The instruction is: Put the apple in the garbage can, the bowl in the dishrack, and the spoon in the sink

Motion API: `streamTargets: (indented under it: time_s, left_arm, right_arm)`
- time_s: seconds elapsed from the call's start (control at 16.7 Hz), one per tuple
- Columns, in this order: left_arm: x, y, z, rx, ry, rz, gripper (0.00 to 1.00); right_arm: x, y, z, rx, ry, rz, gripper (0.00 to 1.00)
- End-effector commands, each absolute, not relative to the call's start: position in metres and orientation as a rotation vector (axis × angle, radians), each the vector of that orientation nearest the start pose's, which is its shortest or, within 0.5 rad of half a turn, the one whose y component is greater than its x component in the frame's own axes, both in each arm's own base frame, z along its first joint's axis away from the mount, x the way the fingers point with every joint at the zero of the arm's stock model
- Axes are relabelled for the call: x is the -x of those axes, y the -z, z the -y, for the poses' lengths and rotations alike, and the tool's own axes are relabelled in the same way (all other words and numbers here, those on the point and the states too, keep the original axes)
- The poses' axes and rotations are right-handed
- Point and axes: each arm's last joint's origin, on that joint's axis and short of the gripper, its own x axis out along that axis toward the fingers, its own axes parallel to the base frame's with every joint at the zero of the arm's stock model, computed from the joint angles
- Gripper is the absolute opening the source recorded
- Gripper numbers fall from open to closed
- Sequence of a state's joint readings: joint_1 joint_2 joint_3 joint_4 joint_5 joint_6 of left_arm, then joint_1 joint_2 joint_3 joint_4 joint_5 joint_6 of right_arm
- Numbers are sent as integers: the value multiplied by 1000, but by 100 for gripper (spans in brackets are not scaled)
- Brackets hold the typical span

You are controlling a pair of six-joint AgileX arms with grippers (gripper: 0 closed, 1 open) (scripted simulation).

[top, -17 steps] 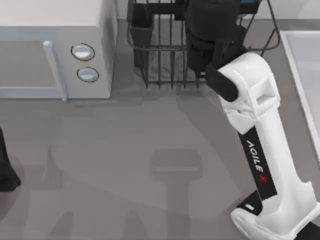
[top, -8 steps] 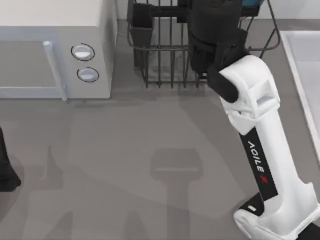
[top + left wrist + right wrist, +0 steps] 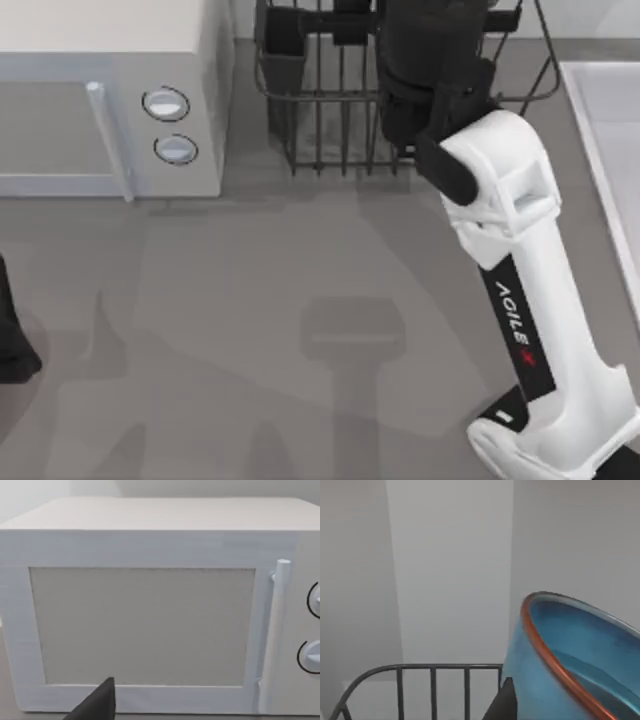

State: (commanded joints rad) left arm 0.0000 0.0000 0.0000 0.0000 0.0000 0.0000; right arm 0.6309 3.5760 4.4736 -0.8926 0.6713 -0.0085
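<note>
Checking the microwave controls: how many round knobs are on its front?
2: one knob sits above the other knob, right of the door handle on the microwave.

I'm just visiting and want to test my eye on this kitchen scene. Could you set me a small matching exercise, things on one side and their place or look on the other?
Things:
1. bowl
2. microwave
3. dishrack
4. sink

Descriptions:
A. dark wire bars, at the table's far middle
B. blue with a reddish-brown rim
C. pale basin at the table's right edge
D. white box with two round knobs, at the left

Pairs: 1-B, 2-D, 3-A, 4-C
</note>
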Motion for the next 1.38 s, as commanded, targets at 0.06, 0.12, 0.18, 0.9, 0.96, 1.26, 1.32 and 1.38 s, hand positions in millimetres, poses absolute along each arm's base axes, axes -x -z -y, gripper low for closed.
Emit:
streamTargets:
  time_s: [0.06, 0.12, 0.18, 0.9, 0.96, 1.26, 1.32, 1.38]
  left_arm:
    - [-106, -160, 1, 0, 0, 0, 100]
    - [-106, -160, 1, 0, 0, 0, 100]
    - [-106, -160, 1, 0, 0, 0, 100]
    - [-106, -160, 1, 0, 0, 0, 100]
    - [-106, -160, 1, 0, 0, 0, 100]
    - [-106, -160, 1, 0, 0, 0, 100]
    - [-106, -160, 1, 0, 0, 0, 100]
    - [-106, -160, 1, 0, 0, 0, 100]
  right_arm:
    - [-382, -219, -262, 0, 10, 0, 90]
    - [-382, -219, -262, 0, 10, 0, 98]
    - [-382, -219, -262, 0, 10, 0, 100]
    - [-384, -238, -265, -30, -7, 38, 100]
    - [-385, -251, -266, -49, -17, 62, 100]
    - [-393, -364, -262, -163, -80, 238, 100]
    - [-392, -393, -258, -182, -94, 277, 100]
    - [-389, -424, -252, -198, -106, 316, 100]
